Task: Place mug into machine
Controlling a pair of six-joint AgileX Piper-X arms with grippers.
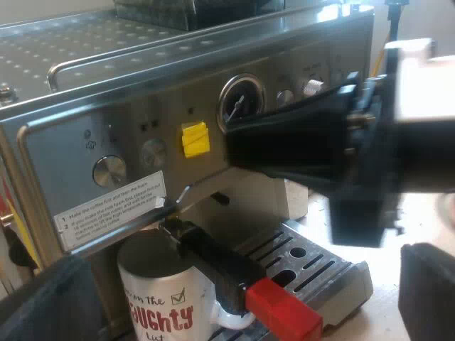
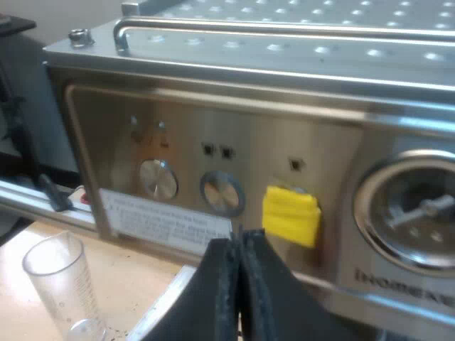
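Left gripper fingers wide apart, gripping nothing. Just ahead, a white ceramic mug with red lettering stands under the red-ended dark-handled metal holder, at the steel espresso machine front. Right gripper fingers pressed together by the panel's yellow tag.

The right gripper has two matte black fingers, smooth tapering wedges broad at the base, mounted on a blocky black body. The left gripper has dark, rounded fingers.
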